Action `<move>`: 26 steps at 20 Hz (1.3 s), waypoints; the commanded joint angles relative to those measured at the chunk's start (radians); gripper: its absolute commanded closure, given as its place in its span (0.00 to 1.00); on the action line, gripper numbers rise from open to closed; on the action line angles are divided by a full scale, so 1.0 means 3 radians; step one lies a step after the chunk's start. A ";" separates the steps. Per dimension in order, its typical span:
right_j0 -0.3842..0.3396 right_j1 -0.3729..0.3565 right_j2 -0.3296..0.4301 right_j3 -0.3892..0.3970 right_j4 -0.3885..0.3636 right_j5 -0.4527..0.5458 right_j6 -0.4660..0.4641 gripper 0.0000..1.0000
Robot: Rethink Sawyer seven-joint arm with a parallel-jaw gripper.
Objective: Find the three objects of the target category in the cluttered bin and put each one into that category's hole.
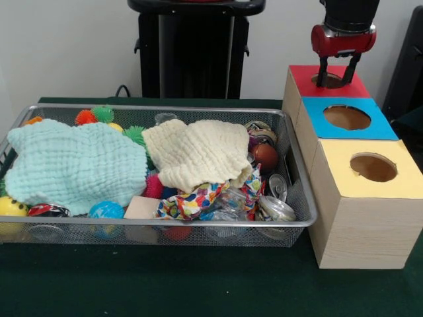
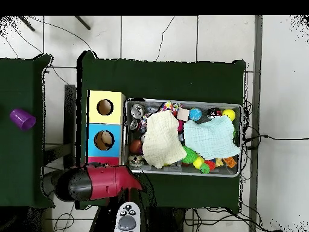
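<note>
Under the two cloths is where you should expect the plush toys; none shows in the wire mesh bin (image 1: 301, 221) now. Your gripper (image 1: 337, 80) hangs over the red box's hole (image 1: 328, 80), fingers parted, holding nothing. From there the bin lies toward eight o'clock in the front view. Cream cloth (image 1: 198, 155) sits nearer, mint cloth (image 1: 76, 165) beyond. Spiky balls (image 1: 92, 116), cans (image 1: 276, 209) and a patterned wrapper (image 1: 198, 200) crowd around.

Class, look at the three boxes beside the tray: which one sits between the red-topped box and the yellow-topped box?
The blue-topped box sits between the red-topped box and the yellow-topped box; both views show it. The gripper hangs over the red one's hole.
</note>
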 commanded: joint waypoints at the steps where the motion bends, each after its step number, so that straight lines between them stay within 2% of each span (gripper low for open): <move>1: -0.0033 -0.0104 -0.0073 -0.0249 0.0028 -0.0053 0.0640 0.00; 9: -0.0045 -0.0180 -0.0059 -0.0219 0.0081 0.0061 0.0626 0.00; 18: -0.0122 -0.0448 0.0012 -0.0128 0.0209 0.0323 0.0602 0.00; 20: -0.0194 -0.0422 0.0072 -0.0084 0.0246 0.0245 0.0577 0.00; 22: -0.0367 -0.0361 0.0229 -0.0035 0.0307 0.0140 0.0475 0.00; 24: -0.0422 -0.0320 0.0248 -0.0054 0.0266 0.0087 0.0414 0.00; 26: -0.0405 -0.0274 0.0151 -0.0173 0.0137 0.0116 0.0365 0.00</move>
